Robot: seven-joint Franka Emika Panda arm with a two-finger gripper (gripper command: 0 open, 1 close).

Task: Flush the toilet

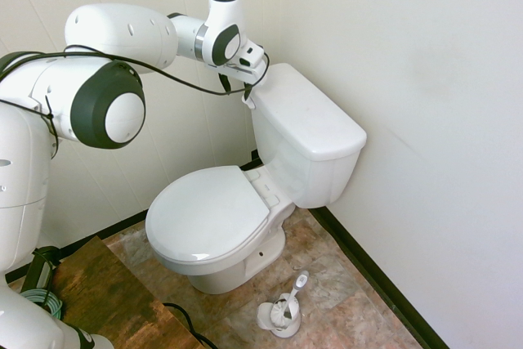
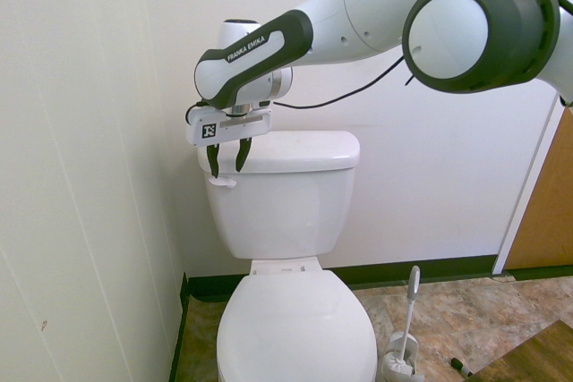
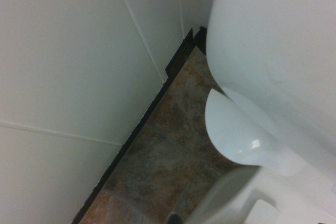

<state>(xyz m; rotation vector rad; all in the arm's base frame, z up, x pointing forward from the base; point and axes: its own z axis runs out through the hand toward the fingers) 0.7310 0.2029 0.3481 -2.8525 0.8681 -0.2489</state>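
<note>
Second exterior view: glossy white toilet (image 2: 291,221) stands against the back wall, seat lid down, boxy tank; end effector (image 2: 227,162), fingers parted, hangs just above its small flush lever (image 2: 222,182).

You're in a small bathroom corner w/ off-white panelled walls (image 1: 425,79); thin vertical seams show on the side wall (image 2: 81,176). A black baseboard (image 1: 376,271) runs along the bottom of the walls. Floor (image 1: 327,259) is mottled brown stone-look tile, w/ a darker wood-look tabletop standing above part of it. A toilet brush (image 1: 286,304) sits in its white holder on the floor. A wooden door (image 2: 546,212) shows at one edge. Light is even, no hard shadows.
</note>
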